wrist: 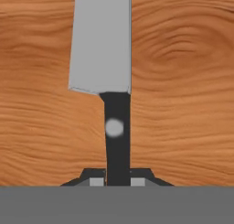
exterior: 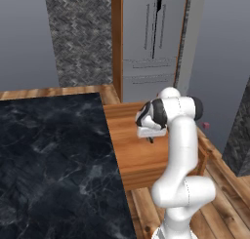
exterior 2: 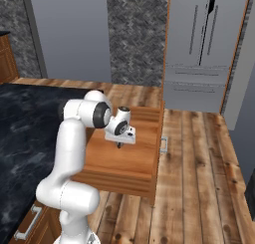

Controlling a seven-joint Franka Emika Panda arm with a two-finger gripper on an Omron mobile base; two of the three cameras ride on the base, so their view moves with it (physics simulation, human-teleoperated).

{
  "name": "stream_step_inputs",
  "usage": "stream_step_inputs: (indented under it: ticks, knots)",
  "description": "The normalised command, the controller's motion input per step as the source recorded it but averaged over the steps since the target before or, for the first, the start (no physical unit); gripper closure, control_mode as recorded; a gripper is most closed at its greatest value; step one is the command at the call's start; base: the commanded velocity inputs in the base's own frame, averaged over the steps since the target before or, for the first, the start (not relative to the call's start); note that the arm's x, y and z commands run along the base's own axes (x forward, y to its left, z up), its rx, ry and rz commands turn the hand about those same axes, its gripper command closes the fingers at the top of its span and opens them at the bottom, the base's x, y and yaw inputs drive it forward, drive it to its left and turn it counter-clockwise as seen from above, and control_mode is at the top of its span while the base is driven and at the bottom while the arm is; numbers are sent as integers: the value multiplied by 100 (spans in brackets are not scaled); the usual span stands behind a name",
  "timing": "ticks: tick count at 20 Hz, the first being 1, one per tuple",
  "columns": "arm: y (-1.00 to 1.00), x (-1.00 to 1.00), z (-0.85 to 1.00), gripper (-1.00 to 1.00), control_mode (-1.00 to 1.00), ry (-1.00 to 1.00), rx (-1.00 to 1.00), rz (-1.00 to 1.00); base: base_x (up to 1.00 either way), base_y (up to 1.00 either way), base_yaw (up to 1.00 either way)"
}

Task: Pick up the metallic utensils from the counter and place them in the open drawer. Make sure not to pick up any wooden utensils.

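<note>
In the hand view, a knife point(wrist: 103, 40) with a silver blade and a dark handle points away from me, and my gripper point(wrist: 118, 181) is shut on the handle's end. Behind the knife lies the light reddish-brown floor of the open drawer point(wrist: 183, 104). From the base cameras, the gripper point(exterior: 150, 138) point(exterior 2: 119, 144) points down and hangs low over the middle of the open drawer point(exterior: 128, 155) point(exterior 2: 129, 163). The black marble counter point(exterior: 49, 155) point(exterior 2: 25, 118) lies to the left of the drawer. The other utensils are out of view.
A tall grey fridge point(exterior: 149, 43) stands beyond the drawer. The drawer's front carries a handle point(exterior 2: 164, 144) facing the wooden plank floor point(exterior 2: 199, 178). A grey wall and a dark patterned panel point(exterior: 80, 33) rise behind the counter.
</note>
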Motion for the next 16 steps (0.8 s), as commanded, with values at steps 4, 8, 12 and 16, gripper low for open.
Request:
stream_step_inputs:
  ticks: [4,8,12,16]
  knots:
    - [0,0,-44,100,-100,2,0,0,0,0,0]
    - [0,0,-30,100,-100,5,0,0,0,0,0]
    - [0,0,-4,100,-100,6,0,0,0,0,0]
    - [0,0,0,-100,-100,0,0,0,0,0,0]
